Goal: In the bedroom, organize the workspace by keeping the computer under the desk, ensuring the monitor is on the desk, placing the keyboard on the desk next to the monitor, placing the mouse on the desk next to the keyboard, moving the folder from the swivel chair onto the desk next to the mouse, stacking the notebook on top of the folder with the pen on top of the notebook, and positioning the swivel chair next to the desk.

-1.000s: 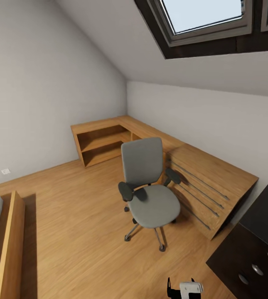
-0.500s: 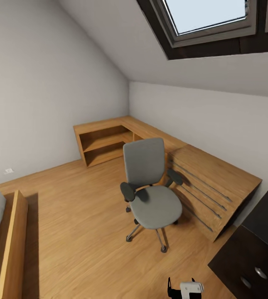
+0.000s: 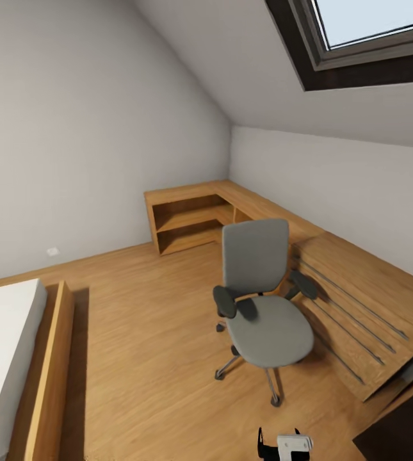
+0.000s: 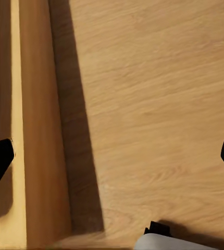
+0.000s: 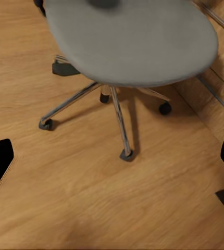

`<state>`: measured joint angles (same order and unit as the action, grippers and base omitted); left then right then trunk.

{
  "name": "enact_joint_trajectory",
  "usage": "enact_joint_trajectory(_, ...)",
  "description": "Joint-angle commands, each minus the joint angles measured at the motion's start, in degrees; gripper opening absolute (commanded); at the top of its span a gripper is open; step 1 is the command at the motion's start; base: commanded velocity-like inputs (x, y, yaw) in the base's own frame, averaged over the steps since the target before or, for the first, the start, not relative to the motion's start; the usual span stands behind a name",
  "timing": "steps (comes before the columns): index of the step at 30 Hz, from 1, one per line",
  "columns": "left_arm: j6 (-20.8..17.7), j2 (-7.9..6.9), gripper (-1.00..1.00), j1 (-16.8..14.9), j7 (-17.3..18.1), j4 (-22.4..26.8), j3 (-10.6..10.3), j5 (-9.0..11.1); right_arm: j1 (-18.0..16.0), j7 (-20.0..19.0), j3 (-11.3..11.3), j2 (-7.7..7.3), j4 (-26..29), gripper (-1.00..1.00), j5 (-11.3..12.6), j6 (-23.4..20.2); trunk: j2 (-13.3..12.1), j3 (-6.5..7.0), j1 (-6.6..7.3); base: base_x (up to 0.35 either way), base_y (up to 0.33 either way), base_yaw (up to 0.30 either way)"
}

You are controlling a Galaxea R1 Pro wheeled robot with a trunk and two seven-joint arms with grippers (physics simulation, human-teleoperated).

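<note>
While the robot is on its way across the bedroom's wooden floor (image 3: 136, 333), a grey swivel chair (image 3: 264, 307) stands ahead, slightly right of centre, just beside a long wooden desk (image 3: 360, 288) that runs along the right wall and turns the corner into open shelves (image 3: 190, 224). The chair's seat is bare: no folder lies on it. A bed frame (image 3: 49, 371) sits at far left. The left gripper (image 4: 112, 156) hangs over the floor beside that frame, its jaws wide and holding nothing. The right gripper (image 5: 112, 156) looks down at the chair's wheeled base, jaws also wide and empty. To approach well, the robot should likely roll in slowly and squarely, keeping clear of the chair's legs.
</note>
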<state>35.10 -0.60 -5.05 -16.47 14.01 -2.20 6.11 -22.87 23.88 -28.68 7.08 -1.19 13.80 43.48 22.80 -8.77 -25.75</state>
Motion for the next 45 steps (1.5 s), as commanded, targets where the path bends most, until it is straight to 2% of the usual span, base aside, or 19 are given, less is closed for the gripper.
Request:
enact_joint_trajectory(1,0.23,-0.02,1.00,-0.05,0.04,-0.03,-0.26,0.57,-0.07,0.20,-0.50,0.03,-0.13,1.00,0.36,0.20,0.12,-0.12,-0.03,0.003,0.002,0.278)
enact_joint_trajectory(25,0.42,0.11,1.00,-0.05,0.04,-0.03,-0.27,0.57,0.11,0.29,-0.59,0.17,-0.13,1.00,0.43,0.28,0.12,-0.12,-0.03,-0.087,0.007,0.278)
enact_joint_trajectory(32,0.34,0.16,1.00,-0.05,0.04,-0.03,-0.32,0.56,0.11,0.29,-0.59,0.15,-0.13,1.00,0.36,0.28,0.12,-0.12,-0.03,0.010,0.000,0.278)
enact_joint_trajectory(45,0.48,0.27,1.00,-0.05,0.15,-0.03,-0.33,0.42,0.11,0.21,-0.51,0.04,-0.13,1.00,0.35,0.28,0.12,-0.12,-0.03,0.147,0.000,0.278)
